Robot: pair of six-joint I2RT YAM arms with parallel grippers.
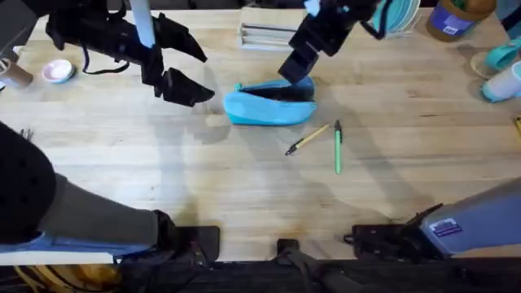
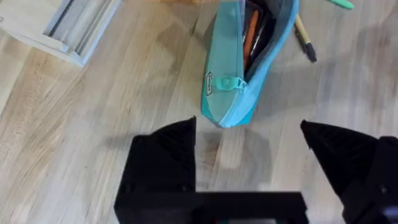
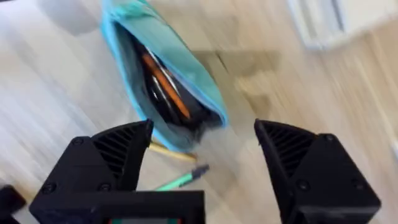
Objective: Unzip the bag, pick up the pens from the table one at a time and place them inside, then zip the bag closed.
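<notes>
On the table (image 1: 244, 187) I count one unzipped bag (image 1: 269, 104), two pens at its 5 o'clock: tan pen (image 1: 308, 140), green pen (image 1: 338, 146). Left gripper (image 1: 181, 69) and right gripper (image 1: 297, 69) both spread apart, holding nothing.

Right wrist view blurred; bag (image 3: 163, 81) interior dark, contents indistinct beyond one orange stick; green pen (image 2: 339, 3) partly hidden by gripper.

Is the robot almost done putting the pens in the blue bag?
Not yet. The bag is already unzipped and gapes open, with something orange inside it. Both the left gripper and the right gripper are open and empty near the bag. The tan pen and the green pen lie on the table. Both must go in, then the bag gets zipped.
</notes>
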